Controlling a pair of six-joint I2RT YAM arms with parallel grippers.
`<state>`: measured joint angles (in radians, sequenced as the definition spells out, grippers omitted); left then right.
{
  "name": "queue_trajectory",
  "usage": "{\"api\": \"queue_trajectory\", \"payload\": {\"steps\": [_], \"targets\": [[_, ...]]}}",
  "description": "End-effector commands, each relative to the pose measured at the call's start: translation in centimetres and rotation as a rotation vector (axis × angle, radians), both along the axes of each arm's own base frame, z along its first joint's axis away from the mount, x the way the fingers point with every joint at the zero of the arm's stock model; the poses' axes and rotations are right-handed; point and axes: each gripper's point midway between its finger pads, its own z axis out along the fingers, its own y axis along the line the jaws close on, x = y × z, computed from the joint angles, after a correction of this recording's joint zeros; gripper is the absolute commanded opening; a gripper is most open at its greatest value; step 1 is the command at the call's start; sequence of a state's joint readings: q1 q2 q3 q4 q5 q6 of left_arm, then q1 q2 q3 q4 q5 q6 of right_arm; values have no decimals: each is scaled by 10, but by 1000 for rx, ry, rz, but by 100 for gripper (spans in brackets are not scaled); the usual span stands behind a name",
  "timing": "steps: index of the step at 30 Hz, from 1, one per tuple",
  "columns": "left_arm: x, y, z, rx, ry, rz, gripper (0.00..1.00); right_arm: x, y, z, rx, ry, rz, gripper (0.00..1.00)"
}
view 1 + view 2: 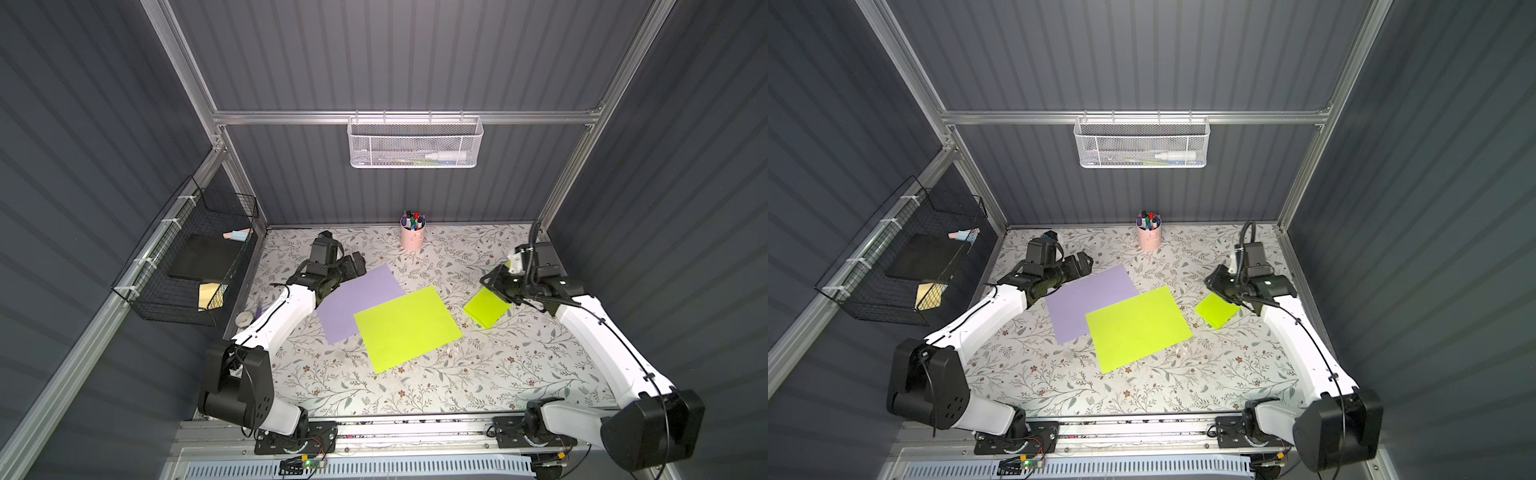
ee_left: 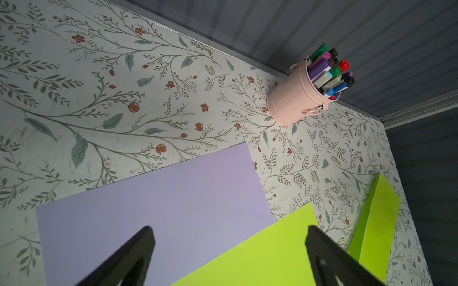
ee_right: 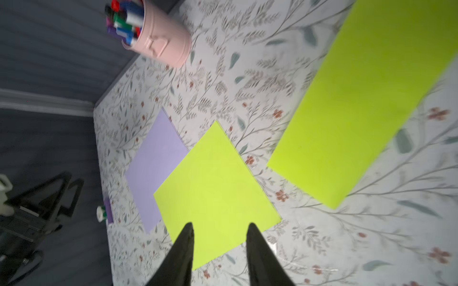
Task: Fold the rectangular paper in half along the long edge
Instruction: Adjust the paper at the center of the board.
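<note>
You seem to be at the fold's end. The small lime-green folded paper (image 1: 487, 308) sits partly sprung open on the floral tabletop (image 1: 457, 374), just beside your right gripper (image 3: 220, 225), whose fingers are parted and empty; your left gripper (image 2: 230, 229) is spread wide; next, lift clear without snagging it; it looks doubled, edges matched.

folded green paper (image 1: 1217, 311) partly sprung open beside right hand (image 1: 1212, 282) | green sheet (image 1: 1138, 330) overlaps purple sheet (image 1: 1088, 299)
</note>
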<state>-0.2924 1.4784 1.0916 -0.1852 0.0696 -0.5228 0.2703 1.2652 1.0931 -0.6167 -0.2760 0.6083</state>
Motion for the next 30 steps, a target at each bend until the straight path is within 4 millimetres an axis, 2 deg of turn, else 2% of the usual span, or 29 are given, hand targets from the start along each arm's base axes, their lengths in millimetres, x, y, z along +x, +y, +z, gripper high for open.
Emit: {"api": "queue_trajectory", "payload": {"steps": [1, 3, 4, 6, 8, 9, 10, 14, 23, 27, 30], "targets": [[-9, 9, 5, 19, -2, 24, 95, -12, 40, -39, -15, 113, 106, 19], [-12, 12, 0, 21, 8, 30, 92, -20, 60, -60, -45, 171, 176, 5], [-13, 11, -2, 17, 16, 25, 87, -24, 68, -71, -60, 207, 200, 0], [-14, 10, -9, 15, 39, 17, 77, -32, 76, -90, -88, 267, 227, 0], [-16, 8, -17, 16, 70, 7, 61, -40, 78, -106, -122, 322, 232, 0], [-16, 8, -21, 16, 80, 4, 57, -43, 77, -112, -141, 345, 229, 0], [-17, 7, -24, 16, 90, 2, 47, -47, 74, -118, -160, 371, 223, 0], [-17, 3, -37, 4, 123, -11, 22, -60, 66, -137, -204, 451, 206, 0], [-18, -3, -48, -10, 156, -36, 10, -82, 32, -178, -398, 628, 162, 0], [-19, -6, -51, -21, 162, -50, 7, -78, 22, -188, -457, 632, 140, 0], [-21, -6, -53, -27, 165, -55, 6, -68, 18, -196, -487, 640, 135, 0]]}}
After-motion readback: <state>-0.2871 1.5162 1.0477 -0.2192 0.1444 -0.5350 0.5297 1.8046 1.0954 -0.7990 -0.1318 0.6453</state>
